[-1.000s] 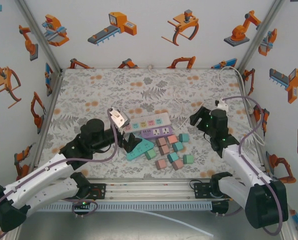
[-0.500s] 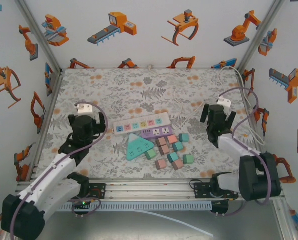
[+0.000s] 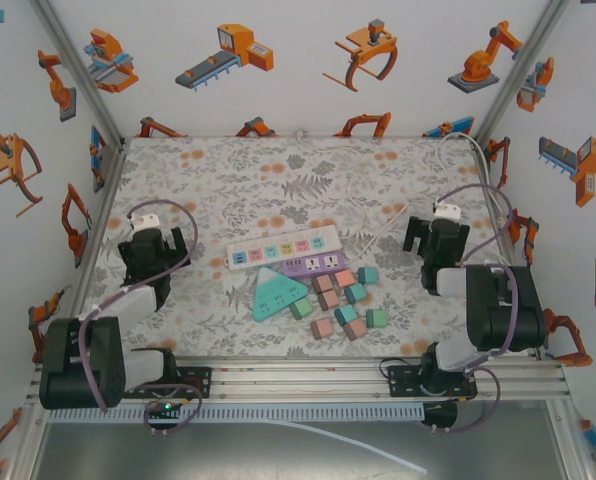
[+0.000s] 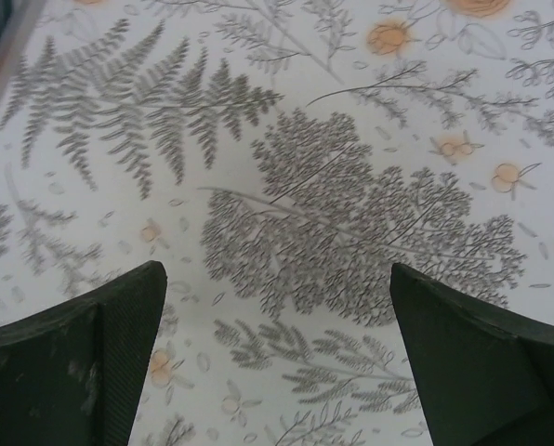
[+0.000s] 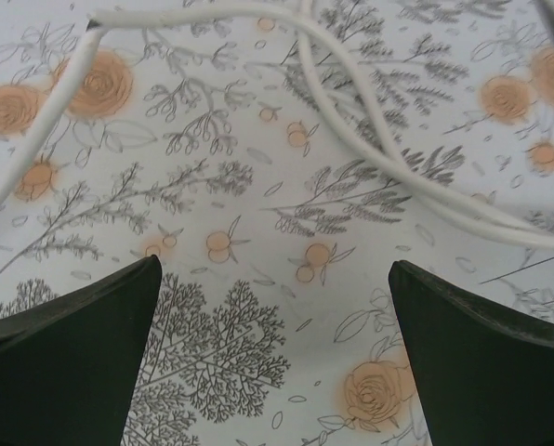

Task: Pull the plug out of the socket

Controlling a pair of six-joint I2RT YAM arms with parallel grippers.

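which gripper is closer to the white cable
Right. The right gripper hangs open with the white cable just ahead of it; the left gripper is open far off on the opposite side.

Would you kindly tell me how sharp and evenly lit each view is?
Top external: even diffuse light, faint shadows, power strip sharp. Left wrist: tablecloth print blurred toward the left, left pincer fingers dark with little detail. Right wrist: white cable and print in focus, no glare.

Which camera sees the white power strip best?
The top camera: the whole white strip lies mid-table with its coloured sockets facing up. The left wrist camera looks down at flowery cloth; the right wrist camera looks at white cables, perhaps the strip's cord.
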